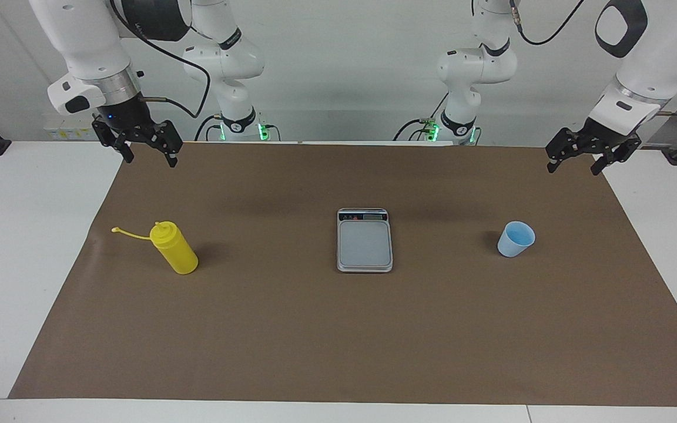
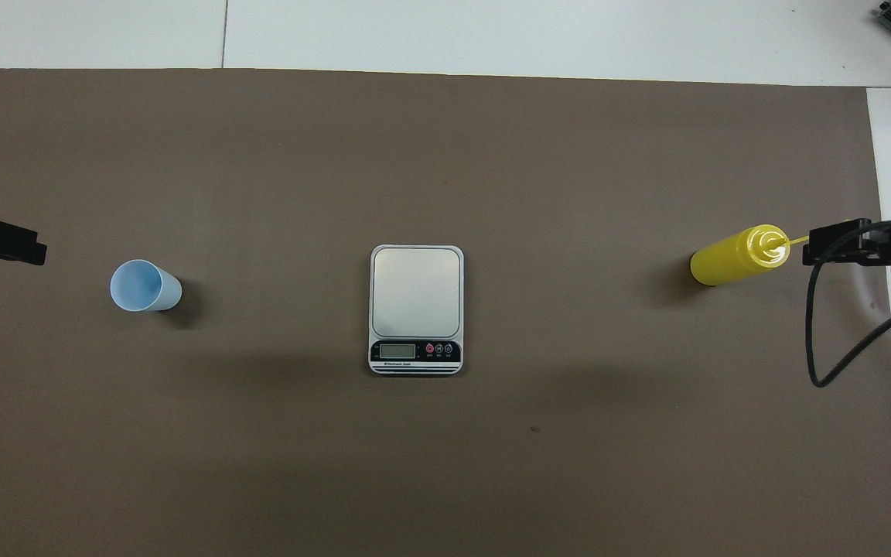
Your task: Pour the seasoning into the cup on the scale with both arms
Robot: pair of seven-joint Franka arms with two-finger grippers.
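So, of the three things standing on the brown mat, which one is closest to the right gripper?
The yellow seasoning bottle, at the right arm's end of the table. The scale stands in the middle and the blue cup toward the left arm's end.

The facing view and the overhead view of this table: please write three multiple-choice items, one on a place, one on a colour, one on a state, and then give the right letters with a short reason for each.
1. Where does the cup stand?
A. on the scale's plate
B. on the brown mat toward the left arm's end of the table
C. against the seasoning bottle

2. What colour is the seasoning bottle?
A. yellow
B. red
C. green

3. What state is the scale in?
A. it carries the cup
B. it carries the bottle
C. its plate is bare

Key:
1 B: the cup is apart from the scale, at the end where the left gripper hangs open.
2 A: body, cap and strap are all yellow.
3 C: nothing lies on the grey plate; the right gripper also hangs open, holding nothing.
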